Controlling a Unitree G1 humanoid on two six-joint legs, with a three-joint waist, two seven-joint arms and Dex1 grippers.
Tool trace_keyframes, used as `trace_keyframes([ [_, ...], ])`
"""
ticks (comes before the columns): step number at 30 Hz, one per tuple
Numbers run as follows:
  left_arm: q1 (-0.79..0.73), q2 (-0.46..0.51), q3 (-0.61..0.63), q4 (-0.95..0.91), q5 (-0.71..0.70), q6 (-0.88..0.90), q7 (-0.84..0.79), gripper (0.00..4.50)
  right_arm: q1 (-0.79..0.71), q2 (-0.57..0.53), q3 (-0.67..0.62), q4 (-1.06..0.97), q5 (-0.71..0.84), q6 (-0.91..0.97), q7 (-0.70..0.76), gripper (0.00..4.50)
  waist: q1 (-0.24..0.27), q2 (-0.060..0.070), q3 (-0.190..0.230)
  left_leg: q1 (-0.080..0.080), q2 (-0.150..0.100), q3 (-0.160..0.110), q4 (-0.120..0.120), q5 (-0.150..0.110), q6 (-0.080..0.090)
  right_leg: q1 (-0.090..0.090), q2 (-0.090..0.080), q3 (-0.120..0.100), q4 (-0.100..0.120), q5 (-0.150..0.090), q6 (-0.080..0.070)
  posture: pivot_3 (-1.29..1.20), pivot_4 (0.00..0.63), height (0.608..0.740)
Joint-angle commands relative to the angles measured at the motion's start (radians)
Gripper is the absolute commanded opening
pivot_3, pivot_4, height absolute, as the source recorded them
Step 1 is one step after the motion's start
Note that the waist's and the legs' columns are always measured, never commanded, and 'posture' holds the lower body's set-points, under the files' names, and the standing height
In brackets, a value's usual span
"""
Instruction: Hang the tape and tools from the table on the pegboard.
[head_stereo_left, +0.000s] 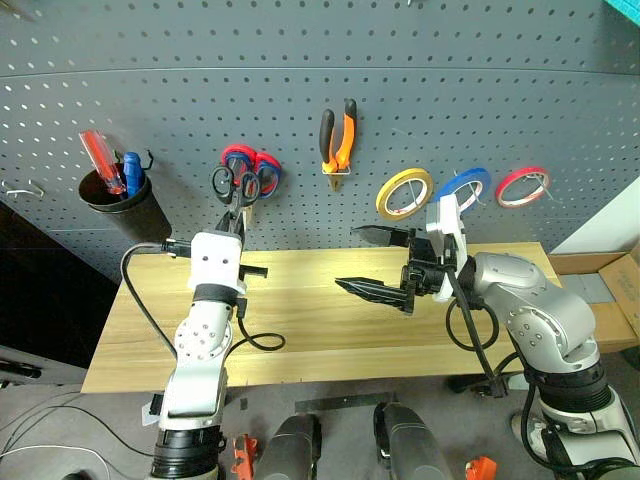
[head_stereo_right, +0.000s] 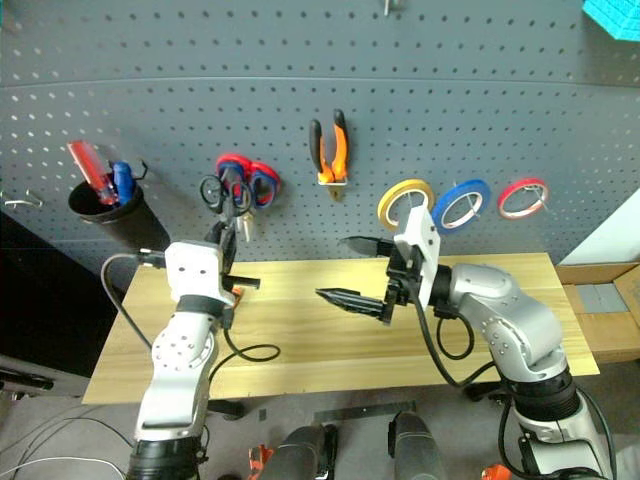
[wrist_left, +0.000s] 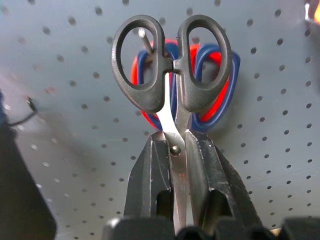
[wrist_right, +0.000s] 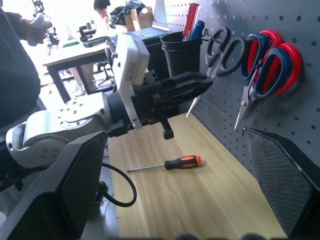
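Note:
My left gripper (head_stereo_left: 232, 222) is shut on the steel blades of the small black scissors (head_stereo_left: 235, 185), handles up against the pegboard (head_stereo_left: 200, 80). In the left wrist view the scissors (wrist_left: 192, 97) sit in front of the red-and-blue scissors (wrist_left: 220, 95), and a metal hook (wrist_left: 143, 39) shows inside one handle loop. My right gripper (head_stereo_left: 372, 262) is open over the table (head_stereo_left: 330, 340), pointing left with nothing in it. The orange-and-black screwdriver (wrist_right: 170, 163) lies on the table near the left arm. The pliers (head_stereo_left: 338, 140) and the blue tape (head_stereo_left: 462, 188) hang on the pegboard.
Yellow tape (head_stereo_left: 404, 192) and red tape (head_stereo_left: 522, 186) hang on either side of the blue ring. A black cup (head_stereo_left: 115, 195) holding a red screwdriver hangs at the board's left. A black cable (head_stereo_left: 262, 343) loops on the table. A cardboard box (head_stereo_left: 600, 290) stands to the right.

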Motion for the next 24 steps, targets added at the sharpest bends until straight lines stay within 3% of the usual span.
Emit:
trace_keyframes([
  [1, -0.068, 0.002, -0.001, 0.098, 0.003, 0.021, 0.011, 0.1, -0.015, -0.002, 0.009, -0.03, -0.005, -0.01, -0.002, 4.5, 0.0, 0.0, 0.0, 0.0, 0.0, 0.0, 0.0, 0.0, 0.0, 0.0, 0.0, 0.0, 0.0, 0.0, 0.0, -0.06, 0.198, 0.74],
  [6, -0.214, 0.019, 0.042, 0.277, -0.028, 0.082, 0.025, 0.1, -0.015, -0.006, 0.015, -0.029, -0.008, -0.008, -0.005, 4.5, -0.004, 0.0, -0.002, 0.0, 0.0, 0.0, 0.003, 0.0, 0.0, 0.001, 0.0, 0.0, 0.002, 0.0, 0.0, -0.07, 0.201, 0.74],
  [12, -0.282, 0.044, 0.053, 0.361, -0.036, 0.132, 0.033, 1.98, -0.006, -0.015, 0.019, -0.033, -0.023, -0.007, -0.005, 4.5, -0.009, 0.0, -0.009, -0.001, 0.0, 0.0, 0.007, 0.0, 0.0, 0.0, 0.001, 0.001, 0.002, 0.0, 0.001, -0.07, 0.2, 0.74],
  [17, -0.195, 0.06, 0.085, 0.291, -0.073, 0.277, -0.002, 3.58, 0.005, -0.028, 0.018, -0.037, -0.028, 0.0, -0.004, 4.5, -0.005, 0.0, -0.009, -0.002, 0.0, -0.001, 0.008, 0.001, -0.001, 0.0, 0.001, 0.0, 0.001, 0.0, 0.001, -0.07, 0.207, 0.74],
  [24, -0.126, 0.224, 0.095, 0.265, -0.145, 0.507, -0.192, 3.58, 0.047, -0.075, 0.101, -0.023, -0.091, -0.006, 0.02, 4.5, -0.005, 0.0, -0.009, -0.002, 0.001, -0.003, 0.007, -0.001, 0.001, 0.0, 0.001, -0.001, 0.003, 0.0, 0.001, -0.04, 0.212, 0.74],
])
